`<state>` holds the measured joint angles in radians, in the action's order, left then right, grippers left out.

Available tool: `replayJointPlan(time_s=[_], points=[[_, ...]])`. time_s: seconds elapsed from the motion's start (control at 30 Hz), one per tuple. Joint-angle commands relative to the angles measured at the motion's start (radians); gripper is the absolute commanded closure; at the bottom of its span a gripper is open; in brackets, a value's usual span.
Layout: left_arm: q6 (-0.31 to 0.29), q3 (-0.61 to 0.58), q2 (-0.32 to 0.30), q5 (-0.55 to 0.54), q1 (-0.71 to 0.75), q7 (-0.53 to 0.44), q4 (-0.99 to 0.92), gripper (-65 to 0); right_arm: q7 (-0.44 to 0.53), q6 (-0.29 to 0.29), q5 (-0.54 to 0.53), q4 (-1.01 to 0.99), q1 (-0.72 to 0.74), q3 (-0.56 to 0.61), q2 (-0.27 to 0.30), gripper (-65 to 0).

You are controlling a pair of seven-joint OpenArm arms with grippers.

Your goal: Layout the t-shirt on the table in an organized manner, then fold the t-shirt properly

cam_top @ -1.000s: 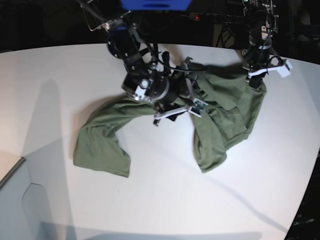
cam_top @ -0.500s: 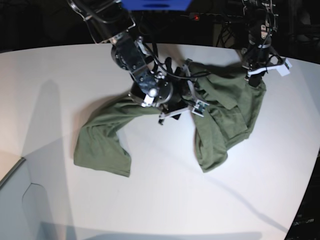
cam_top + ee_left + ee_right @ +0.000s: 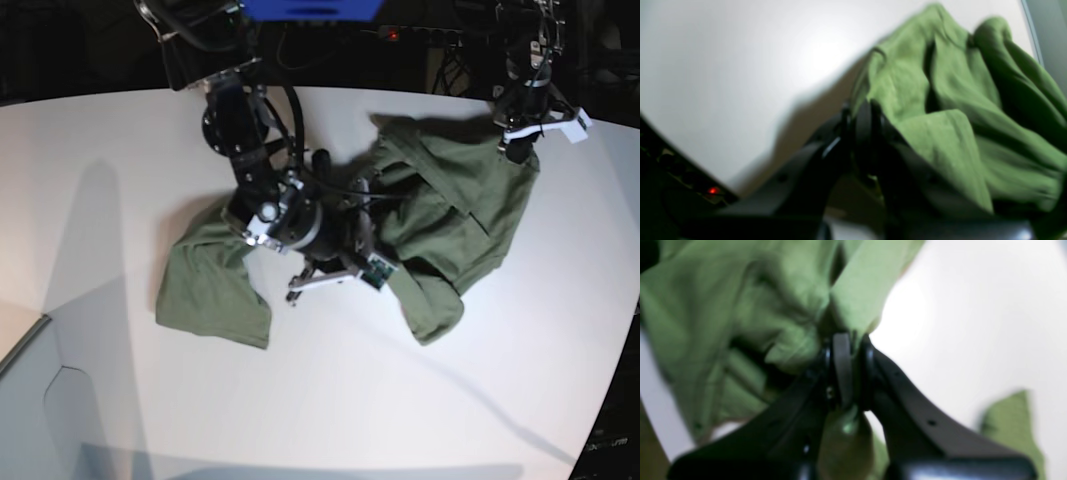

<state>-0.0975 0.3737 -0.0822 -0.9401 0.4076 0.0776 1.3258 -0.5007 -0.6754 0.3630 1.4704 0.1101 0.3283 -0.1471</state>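
Observation:
The olive-green t-shirt (image 3: 450, 215) lies crumpled across the white table (image 3: 330, 390), stretched between my two arms. My left gripper (image 3: 516, 150) is at the far right in the base view, shut on a corner of the shirt (image 3: 907, 100) and holding it up. My right gripper (image 3: 335, 262) is in the middle of the table, shut on a fold of the shirt (image 3: 790, 316). In the right wrist view its black fingers (image 3: 843, 366) pinch green cloth. A bunched part of the shirt (image 3: 210, 290) rests on the table at the left.
A grey box edge (image 3: 25, 345) sits at the table's lower left. Dark equipment with a red light (image 3: 393, 35) runs behind the table's far edge. White tabletop extends across the front of the base view.
My right gripper has moved toward the front and left and has closed on a fold of the shirt. My left gripper has barely moved.

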Motion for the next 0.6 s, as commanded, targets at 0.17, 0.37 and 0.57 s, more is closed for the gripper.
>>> replayJointPlan(time_s=[0.17,0.37,0.57], points=[[-0.009,0.008,-0.003,-0.006,0.006,-0.017,0.083,-0.2,0.029,0.004,-0.012,0.161,0.059,-0.088,-0.01,0.0],[-0.009,0.009,-0.006,-0.003,-0.013,-0.019,0.195,-0.2,0.026,0.003,-0.015,0.275,0.125,-0.189,-0.01,0.0],[-0.009,0.006,-0.074,-0.001,-0.152,-0.014,0.265,-0.2,0.026,-0.023,-0.017,0.344,0.202,-0.254,-0.01,0.0]])
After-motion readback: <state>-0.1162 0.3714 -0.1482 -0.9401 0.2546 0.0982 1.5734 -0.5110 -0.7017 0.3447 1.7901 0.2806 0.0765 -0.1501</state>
